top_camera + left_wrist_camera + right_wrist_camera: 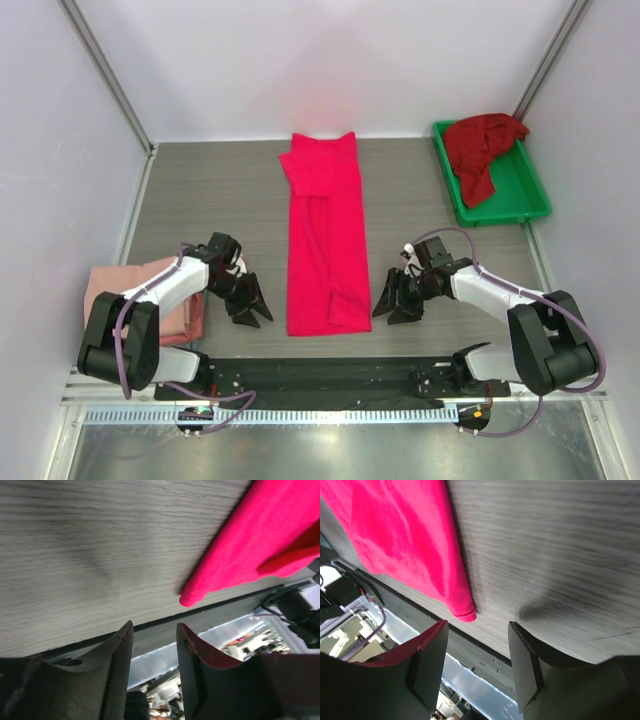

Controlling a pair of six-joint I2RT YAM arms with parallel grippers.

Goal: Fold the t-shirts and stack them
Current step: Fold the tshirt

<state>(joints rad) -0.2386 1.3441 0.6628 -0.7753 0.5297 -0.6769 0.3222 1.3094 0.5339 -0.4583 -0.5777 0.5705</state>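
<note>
Pink-red tee [325, 240] ctr (crimson [480, 150] crumpled, salmon [102, 282] folded)

Matt grey wood-grain table [220, 190]. Down its middle lies a bright pinkish-red t-shirt [325, 240] of soft, smooth matt cloth. Far right, a glossy green plastic tray [522, 188] holds a crumpled crimson cloth shirt [480, 150]. Near left, pale salmon-pink folded cloth [108, 283].

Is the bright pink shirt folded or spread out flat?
Partly folded: the bright pink shirt lies as a long narrow strip, sides turned inward.
</note>
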